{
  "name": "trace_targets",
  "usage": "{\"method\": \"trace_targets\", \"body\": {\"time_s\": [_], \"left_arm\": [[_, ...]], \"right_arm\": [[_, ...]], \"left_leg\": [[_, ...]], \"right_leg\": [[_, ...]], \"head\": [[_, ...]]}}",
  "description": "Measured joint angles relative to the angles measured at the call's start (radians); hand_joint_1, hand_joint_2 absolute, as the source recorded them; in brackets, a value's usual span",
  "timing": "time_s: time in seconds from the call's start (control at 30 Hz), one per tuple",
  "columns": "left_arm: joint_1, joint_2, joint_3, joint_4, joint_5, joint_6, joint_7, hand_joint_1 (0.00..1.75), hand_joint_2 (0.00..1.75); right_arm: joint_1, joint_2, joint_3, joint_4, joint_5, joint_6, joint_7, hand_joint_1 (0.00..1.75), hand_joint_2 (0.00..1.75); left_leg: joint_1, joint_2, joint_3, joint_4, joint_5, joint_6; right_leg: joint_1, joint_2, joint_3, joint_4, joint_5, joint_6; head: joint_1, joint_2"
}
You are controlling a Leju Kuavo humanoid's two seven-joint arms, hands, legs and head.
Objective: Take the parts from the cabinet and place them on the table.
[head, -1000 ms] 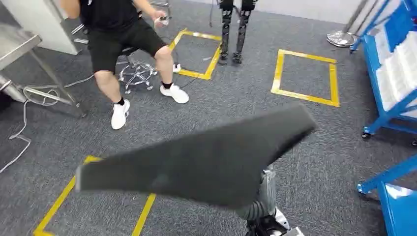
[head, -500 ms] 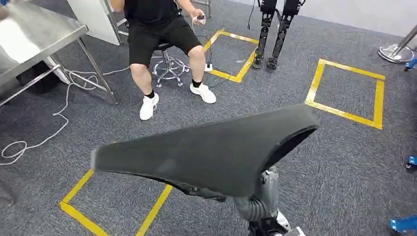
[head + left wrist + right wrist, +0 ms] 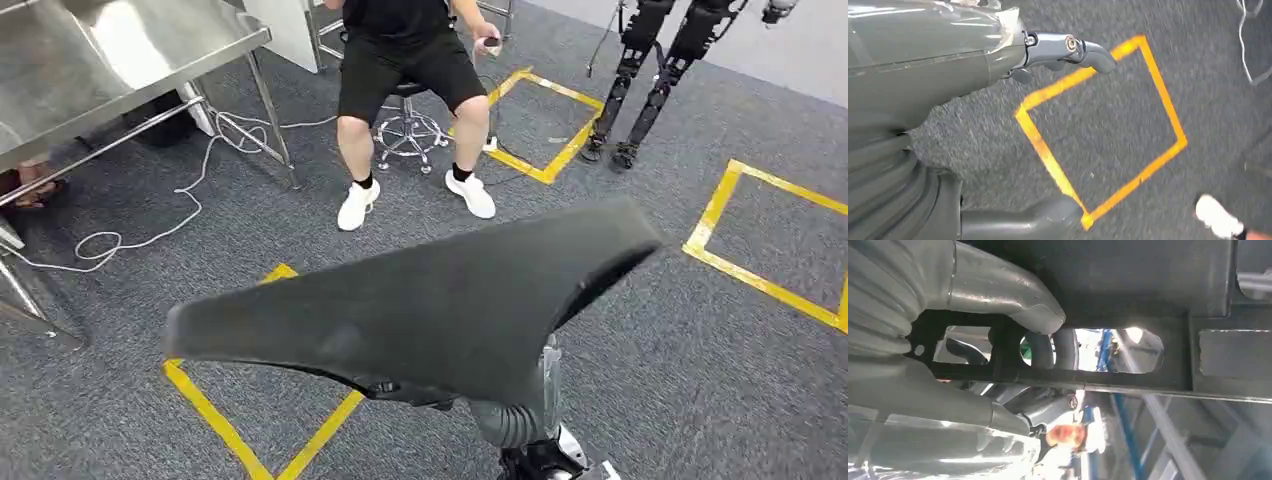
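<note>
A large black felt-covered part [image 3: 430, 305], wide and curved like a wing, hangs across the middle of the head view above the carpet. My right arm [image 3: 522, 418] rises under it from below. In the right wrist view my right hand [image 3: 973, 285] grips the part's dark underside frame [image 3: 1128, 290], thumb on one side and fingers hooked through a slot. My left hand [image 3: 998, 65] hangs over the floor with fingers apart, holding nothing. The steel table [image 3: 120, 50] stands at the far left.
A person [image 3: 405, 70] sits on a stool ahead, feet on the grey carpet. Yellow tape squares [image 3: 250, 440] mark the floor. White cables [image 3: 150, 235] trail beside the table's legs. Another robot's legs [image 3: 650, 90] stand at the back right.
The whole view has swung left: the blue racks have left the picture and the steel table has come further in at the left. The part stays in my right hand's grip.
</note>
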Motion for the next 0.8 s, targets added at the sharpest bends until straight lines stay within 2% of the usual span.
{"method": "trace_targets", "body": {"time_s": [0.07,0.1,0.13,0.17,0.2,0.23,0.27,0.3,0.37,0.4,0.43,0.47,0.5,0.57,0.6,0.63,0.67,0.7,0.73,0.77,0.8], "left_arm": [[-0.011,0.002,-0.01,0.0,-0.012,0.027,0.0,0.0,1.75],[-0.012,0.003,-0.014,0.0,-0.016,0.039,0.0,0.0,1.75],[-0.01,0.003,-0.02,0.001,-0.02,0.051,0.0,0.0,1.75],[-0.009,0.003,-0.032,0.003,-0.022,0.064,0.0,0.0,1.75],[-0.01,0.004,-0.041,0.008,-0.023,0.072,0.0,0.0,1.75],[-0.011,0.004,-0.05,0.011,-0.024,0.076,0.0,0.0,1.75],[-0.011,0.007,-0.055,0.011,-0.024,0.078,0.0,0.0,1.75],[-0.011,0.009,-0.059,0.012,-0.024,0.081,0.0,0.0,1.75],[-0.009,0.011,-0.064,0.015,-0.024,0.083,0.0,0.0,1.75],[-0.007,0.014,-0.065,0.017,-0.025,0.085,0.0,0.0,1.75],[-0.005,0.015,-0.066,0.018,-0.025,0.084,0.0,0.0,1.75],[-0.006,0.015,-0.069,0.018,-0.025,0.085,0.0,0.0,1.75],[-0.012,0.017,-0.071,0.018,-0.025,0.085,0.0,0.0,1.75],[-0.018,0.018,-0.076,0.019,-0.025,0.088,0.0,0.0,1.75],[-0.018,0.018,-0.084,0.02,-0.026,0.093,0.0,0.0,1.75],[-0.017,0.019,-0.089,0.023,-0.026,0.098,0.0,0.0,1.75],[-0.018,0.019,-0.092,0.025,-0.024,0.103,0.0,0.0,1.75],[-0.018,0.021,-0.097,0.027,-0.019,0.107,0.0,0.0,1.75],[-0.019,0.025,-0.101,0.027,-0.018,0.109,0.0,0.0,1.75],[-0.021,0.029,-0.106,0.027,-0.013,0.11,0.0,0.0,1.75],[-0.027,0.032,-0.109,0.027,-0.006,0.109,0.0,0.0,1.75]], "right_arm": [[0.013,-0.008,-0.004,0.002,-0.004,0.003,0.0,1.75,1.75],[0.019,-0.01,-0.004,0.002,-0.004,0.003,0.0,1.75,1.75],[0.022,-0.013,-0.005,0.002,-0.005,0.003,0.0,1.75,1.75],[0.022,-0.015,-0.005,0.002,-0.005,0.003,0.0,1.75,1.75],[0.021,-0.016,-0.005,0.002,-0.005,0.003,0.0,1.75,1.75],[0.021,-0.017,-0.006,0.002,-0.005,0.003,0.0,1.75,1.75],[0.021,-0.018,-0.006,0.002,-0.005,0.003,0.0,1.75,1.75],[0.023,-0.018,-0.005,0.002,-0.005,0.003,0.0,1.75,1.75],[0.023,-0.018,-0.006,0.002,-0.005,0.003,0.0,1.75,1.75],[0.023,-0.017,-0.006,0.002,-0.005,0.003,0.0,1.75,1.75],[0.022,-0.016,-0.006,0.002,-0.005,0.003,0.0,1.75,1.75],[0.022,-0.016,-0.007,0.002,-0.005,0.003,0.0,1.75,1.75],[0.023,-0.016,-0.007,0.001,-0.005,0.003,0.0,1.75,1.75],[0.026,-0.016,-0.007,0.001,-0.005,0.003,0.0,1.75,1.75],[0.026,-0.016,-0.007,0.001,-0.006,0.003,0.0,1.75,1.75],[0.026,-0.016,-0.007,0.001,-0.006,0.002,0.0,1.75,1.75],[0.026,-0.016,-0.007,0.001,-0.006,0.001,0.0,1.75,1.75],[0.026,-0.017,-0.007,0.001,-0.008,0.001,0.0,1.75,1.75],[0.026,-0.017,-0.007,0.001,-0.008,0.0,0.0,1.75,1.75],[0.026,-0.017,-0.007,0.001,-0.009,-0.001,0.0,1.75,1.75],[0.027,-0.018,-0.007,0.001,-0.01,-0.005,0.0,1.75,1.75]], "left_leg": [[0.001,-0.032,-0.001,0.001,0.001,0.002],[0.002,-0.047,-0.001,0.001,0.001,0.002],[0.002,-0.063,0.001,0.001,0.0,0.001],[0.003,-0.08,0.003,0.002,-0.001,-0.001],[0.005,-0.096,0.005,0.005,-0.003,-0.004],[0.006,-0.11,0.003,0.011,-0.007,-0.01],[0.004,-0.121,0.0,0.017,-0.01,-0.019],[0.0,-0.131,-0.006,0.025,-0.016,-0.025],[0.006,-0.141,-0.012,0.019,-0.01,-0.032],[0.01,-0.15,-0.013,0.02,-0.01,-0.034],[0.013,-0.125,-0.013,0.028,-0.015,-0.037],[0.008,-0.067,-0.024,0.057,-0.032,-0.041],[0.009,-0.033,-0.054,0.113,-0.064,-0.046],[0.011,-0.013,-0.137,0.274,-0.135,-0.05],[0.011,-0.012,-0.165,0.324,-0.146,-0.049],[0.011,-0.012,-0.169,0.328,-0.135,-0.047],[0.01,-0.011,-0.149,0.288,-0.106,-0.041],[0.008,-0.005,-0.111,0.217,-0.069,-0.033],[0.001,0.019,-0.06,0.126,-0.032,-0.019],[-0.013,0.082,-0.017,0.053,-0.019,-0.001],[-0.017,0.084,-0.017,0.045,-0.029,-0.004]], "right_leg": [[-0.005,0.019,-0.083,0.151,-0.051,-0.005],[-0.005,0.021,-0.109,0.192,-0.053,0.001],[-0.008,0.022,-0.115,0.186,-0.039,0.01],[-0.011,0.024,-0.098,0.132,-0.005,0.022],[-0.018,0.033,-0.063,0.048,0.038,0.036],[-0.027,0.067,-0.026,-0.039,0.074,0.049],[-0.028,0.103,-0.024,-0.056,0.072,0.042],[-0.024,0.091,-0.013,-0.067,0.077,0.026],[-0.016,0.077,-0.013,-0.063,0.078,0.009],[-0.018,0.068,-0.011,-0.065,0.081,0.001],[-0.021,0.06,-0.008,-0.069,0.082,-0.005],[-0.018,0.051,-0.006,-0.069,0.081,-0.011],[-0.015,0.04,-0.005,-0.069,0.078,-0.016],[-0.007,0.012,-0.005,-0.068,0.075,-0.023],[-0.004,-0.001,-0.005,-0.068,0.073,-0.026],[-0.002,-0.014,-0.004,-0.068,0.071,-0.028],[0.001,-0.026,-0.002,-0.068,0.069,-0.029],[0.004,-0.038,0.001,-0.069,0.067,-0.03],[0.007,-0.049,0.005,-0.069,0.065,-0.032],[0.008,-0.058,0.009,-0.07,0.062,-0.03],[0.021,-0.069,0.008,-0.068,0.057,-0.023]], "head": [[0.006,0.0],[0.008,0.0],[0.007,0.0],[0.008,0.0],[0.007,0.0],[0.008,0.0],[0.01,0.0],[0.012,0.0],[0.008,0.0],[0.01,0.0],[0.008,0.0],[0.004,0.0],[-0.001,0.0],[0.0,0.0],[0.0,0.0],[0.0,0.0],[0.0,0.0],[0.0,0.0],[0.0,0.0],[0.0,0.0],[0.001,0.0]]}}
